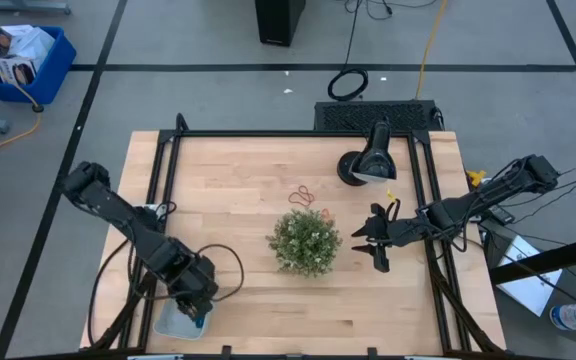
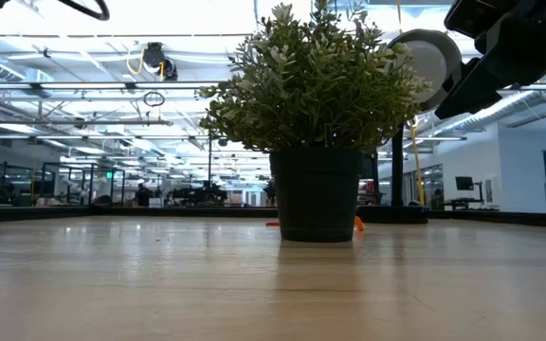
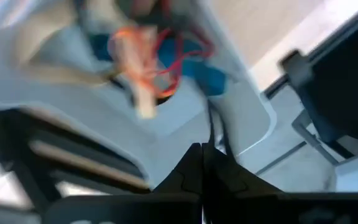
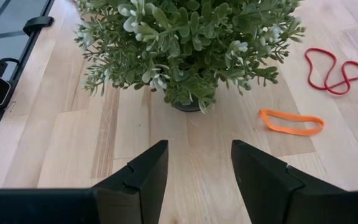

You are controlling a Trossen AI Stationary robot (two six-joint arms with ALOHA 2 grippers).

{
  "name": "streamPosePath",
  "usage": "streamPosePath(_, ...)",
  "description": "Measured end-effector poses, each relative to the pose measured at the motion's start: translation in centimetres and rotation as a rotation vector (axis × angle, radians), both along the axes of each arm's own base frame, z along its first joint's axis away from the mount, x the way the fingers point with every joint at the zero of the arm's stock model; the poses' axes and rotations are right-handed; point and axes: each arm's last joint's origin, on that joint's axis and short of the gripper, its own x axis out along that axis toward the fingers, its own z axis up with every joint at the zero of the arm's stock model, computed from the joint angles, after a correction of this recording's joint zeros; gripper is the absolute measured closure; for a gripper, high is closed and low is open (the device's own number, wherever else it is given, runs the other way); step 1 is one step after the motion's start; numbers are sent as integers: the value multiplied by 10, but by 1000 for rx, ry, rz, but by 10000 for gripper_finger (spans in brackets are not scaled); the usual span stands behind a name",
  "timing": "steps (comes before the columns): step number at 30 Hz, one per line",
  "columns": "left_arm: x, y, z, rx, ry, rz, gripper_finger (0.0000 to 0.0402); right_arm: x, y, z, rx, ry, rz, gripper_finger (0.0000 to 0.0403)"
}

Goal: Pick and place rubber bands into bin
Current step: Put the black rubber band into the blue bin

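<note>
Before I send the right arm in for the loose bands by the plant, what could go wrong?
1. The orange rubber band lies close beside the bushy green potted plant; the right gripper's open fingers could catch the foliage or push the pot.
2. The red rubber band lies flat on the wooden table; fingers may slide over it.
3. The left gripper, shut, hangs over the pale blue plastic bin, blocking drop-offs.

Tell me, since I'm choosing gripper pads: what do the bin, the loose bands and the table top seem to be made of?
The bin: pale blue plastic, probably, with a smooth moulded wall and rounded corner. The orange band and red band: thin matte loops lying limp and bent, likely rubber. The table top: light wood with visible grain and plank lines, low sheen.
</note>
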Motion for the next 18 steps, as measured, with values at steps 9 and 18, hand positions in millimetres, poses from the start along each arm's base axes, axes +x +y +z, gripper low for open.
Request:
streamPosePath(9,5,-24,-29,89,55,-34,393,0,0,0,0,0,0,230)
streamPosePath(18,10,-33,-54,153,121,-67,377,2,1,2,13,-30,0,230)
